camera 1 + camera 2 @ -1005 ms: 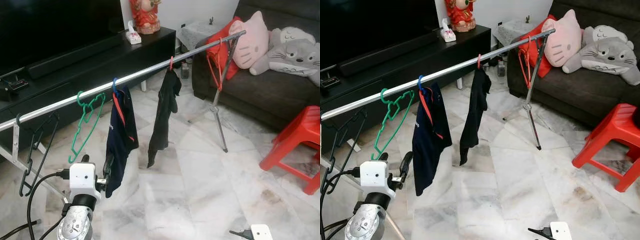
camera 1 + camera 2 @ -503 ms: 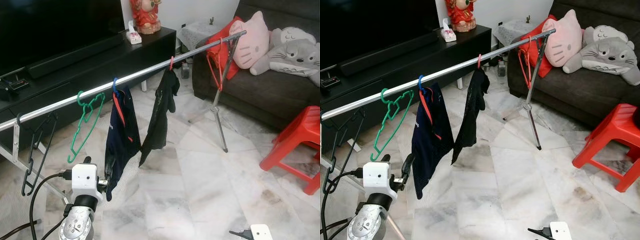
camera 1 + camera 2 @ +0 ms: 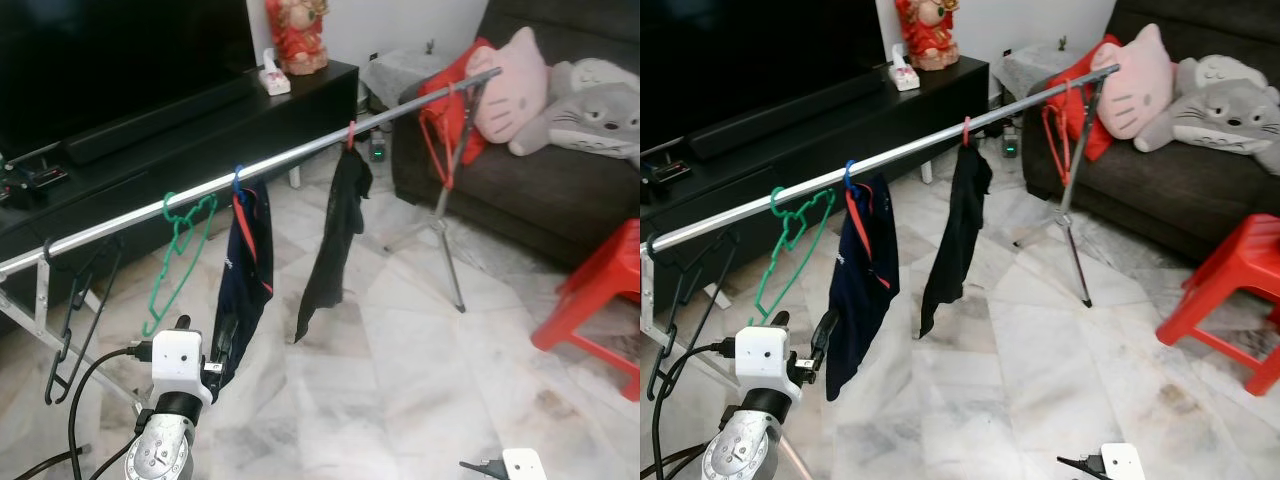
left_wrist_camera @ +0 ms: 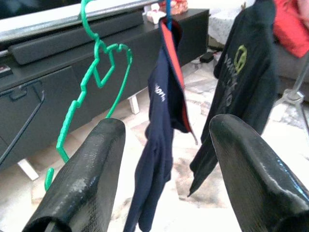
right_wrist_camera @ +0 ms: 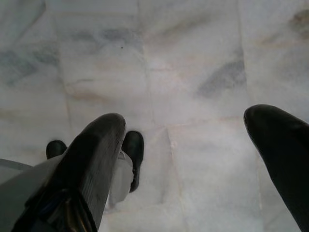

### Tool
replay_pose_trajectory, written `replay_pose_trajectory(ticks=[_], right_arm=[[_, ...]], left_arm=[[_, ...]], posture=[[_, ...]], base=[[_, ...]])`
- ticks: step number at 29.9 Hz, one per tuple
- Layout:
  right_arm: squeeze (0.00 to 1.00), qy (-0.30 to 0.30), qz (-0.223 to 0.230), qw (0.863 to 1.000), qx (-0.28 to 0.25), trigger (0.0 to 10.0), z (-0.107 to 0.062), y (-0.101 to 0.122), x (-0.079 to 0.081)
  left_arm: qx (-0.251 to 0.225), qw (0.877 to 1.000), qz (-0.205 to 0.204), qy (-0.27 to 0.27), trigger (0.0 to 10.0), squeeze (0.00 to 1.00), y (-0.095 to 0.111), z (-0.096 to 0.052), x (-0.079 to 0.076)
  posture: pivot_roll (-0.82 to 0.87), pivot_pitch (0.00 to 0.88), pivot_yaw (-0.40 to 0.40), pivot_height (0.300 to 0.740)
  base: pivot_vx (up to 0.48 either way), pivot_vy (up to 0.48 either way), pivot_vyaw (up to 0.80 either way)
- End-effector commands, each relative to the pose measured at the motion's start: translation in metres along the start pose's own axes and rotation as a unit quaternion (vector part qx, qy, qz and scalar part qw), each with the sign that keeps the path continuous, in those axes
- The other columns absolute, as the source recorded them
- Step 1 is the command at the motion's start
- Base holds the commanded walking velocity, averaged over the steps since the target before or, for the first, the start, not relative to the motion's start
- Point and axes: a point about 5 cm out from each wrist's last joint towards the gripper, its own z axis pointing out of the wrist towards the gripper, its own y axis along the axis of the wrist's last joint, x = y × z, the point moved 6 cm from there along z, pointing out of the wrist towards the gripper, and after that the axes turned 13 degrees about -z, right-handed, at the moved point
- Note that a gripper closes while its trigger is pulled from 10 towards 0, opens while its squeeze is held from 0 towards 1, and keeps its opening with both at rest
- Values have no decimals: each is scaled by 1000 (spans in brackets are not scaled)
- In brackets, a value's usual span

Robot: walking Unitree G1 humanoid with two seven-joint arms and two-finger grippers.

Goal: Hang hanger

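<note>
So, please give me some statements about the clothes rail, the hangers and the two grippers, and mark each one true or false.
1. The green hanger hangs empty on the metal rail. True.
2. The navy garment hangs on a blue hanger. True.
3. The left gripper is shut on the green hanger. False: its fingers are apart and hold nothing.
4. The black garment lies on the floor. False: it hangs from the rail on a red hook.
5. The right gripper is open above the marble floor. True.
6. The red stool stands under the rail. False: it stands apart, near the sofa.
</note>
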Motion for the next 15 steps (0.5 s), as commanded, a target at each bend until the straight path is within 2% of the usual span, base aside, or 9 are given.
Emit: replay_pose_trajectory(ticks=[1,15], right_arm=[[0,0,0,1000,6,10000,-1,-4,-1],[0,4,-2,1000,9,10000,-1,-4,0]], left_arm=[[4,1000,-5,-3,10000,0,-2,1,-1],[-2,1000,-1,-8,10000,0,2,4,-3]], posture=[[-90,0,45,740],[-87,0,44,740]], base=[[307,0,0],[310,0,0]])
